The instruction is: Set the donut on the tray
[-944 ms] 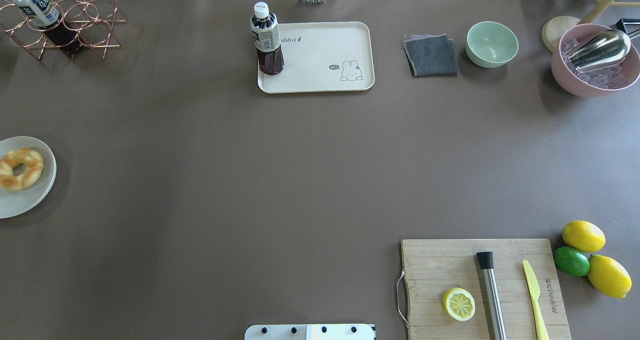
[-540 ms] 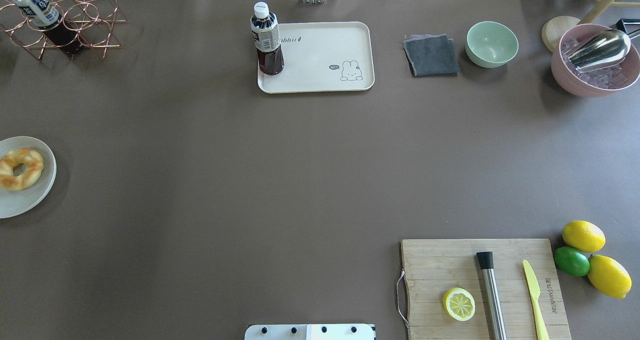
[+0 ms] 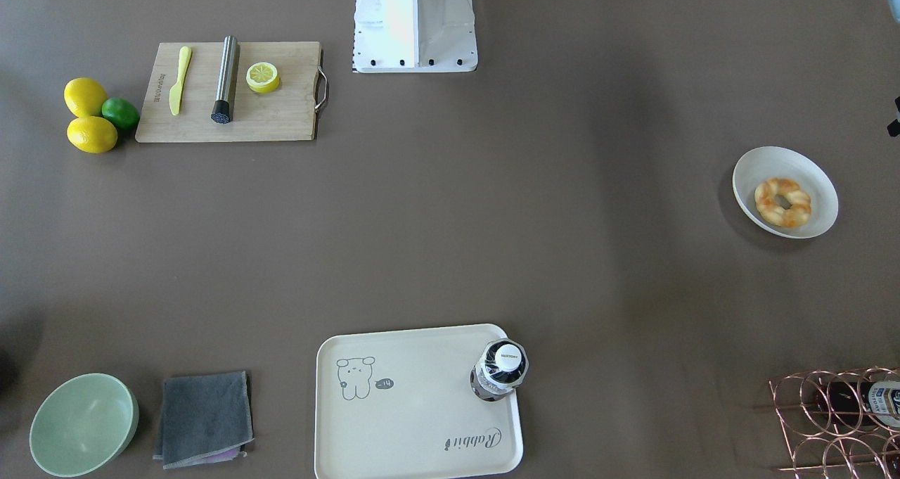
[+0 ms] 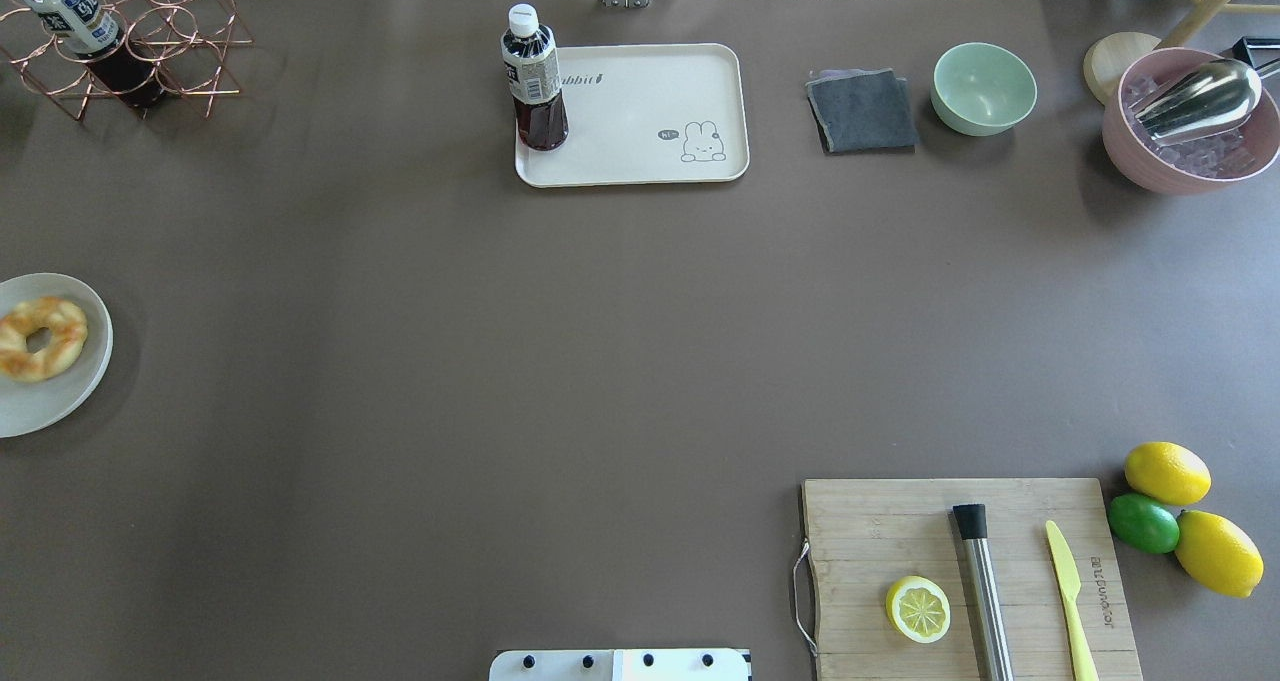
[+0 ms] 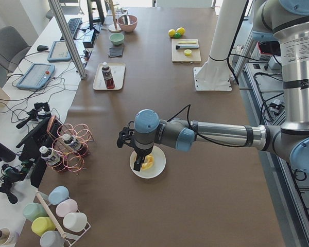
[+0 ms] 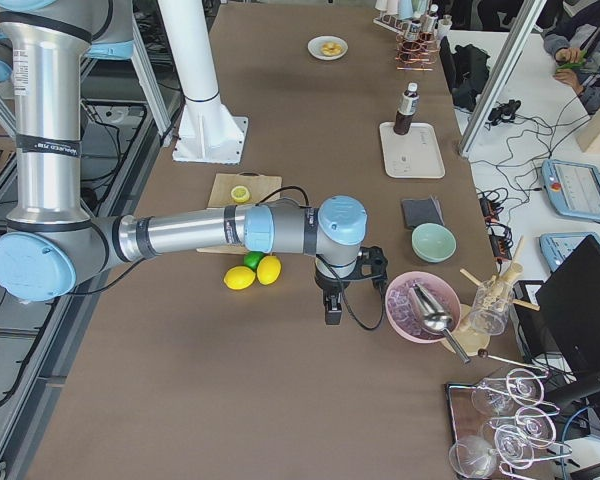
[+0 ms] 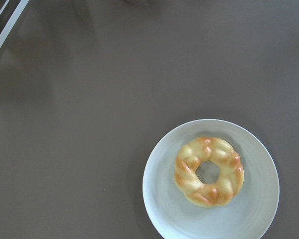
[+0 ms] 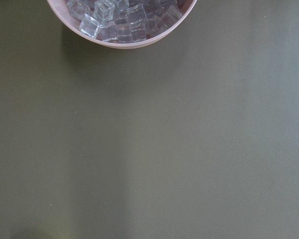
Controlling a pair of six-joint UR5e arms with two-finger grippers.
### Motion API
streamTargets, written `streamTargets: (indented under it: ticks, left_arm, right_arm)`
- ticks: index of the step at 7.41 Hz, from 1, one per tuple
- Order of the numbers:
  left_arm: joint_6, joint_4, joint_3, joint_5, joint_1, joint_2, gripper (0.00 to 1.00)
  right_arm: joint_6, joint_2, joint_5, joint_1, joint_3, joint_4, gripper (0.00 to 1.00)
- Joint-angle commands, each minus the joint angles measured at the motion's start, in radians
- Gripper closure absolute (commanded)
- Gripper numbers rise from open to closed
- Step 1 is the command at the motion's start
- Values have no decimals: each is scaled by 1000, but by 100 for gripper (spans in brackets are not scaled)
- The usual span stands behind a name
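The donut (image 4: 40,338) lies on a round grey-white plate (image 4: 85,386) at the table's left edge; it also shows in the front-facing view (image 3: 782,202) and the left wrist view (image 7: 208,171). The cream tray (image 4: 640,111) with the rabbit drawing sits at the far middle, with a dark drink bottle (image 4: 535,81) standing on its left end. My left gripper (image 5: 139,164) hangs just above the plate beside the donut (image 5: 149,161); it is open. My right gripper (image 6: 331,312) hangs over bare table next to the pink ice bowl (image 6: 420,305); it is open.
A copper wire rack (image 4: 150,41) with a bottle stands at the far left. A grey cloth (image 4: 862,111), a green bowl (image 4: 984,88) and the pink ice bowl (image 4: 1190,121) line the far right. A cutting board (image 4: 965,576) with a lemon half, muddler and knife lies near right, with lemons and a lime (image 4: 1143,523) beside it.
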Motion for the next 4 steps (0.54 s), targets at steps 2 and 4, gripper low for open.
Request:
streamTargets:
  ticks: [2, 4]
  left_arm:
    - [-23, -78, 196, -9, 25, -56, 3]
    - [-118, -174, 232, -2, 107, -67, 2]
  right_arm:
    - [-1, 1, 1, 0, 0, 1, 0]
    - [1, 1, 12, -2, -3, 0, 0]
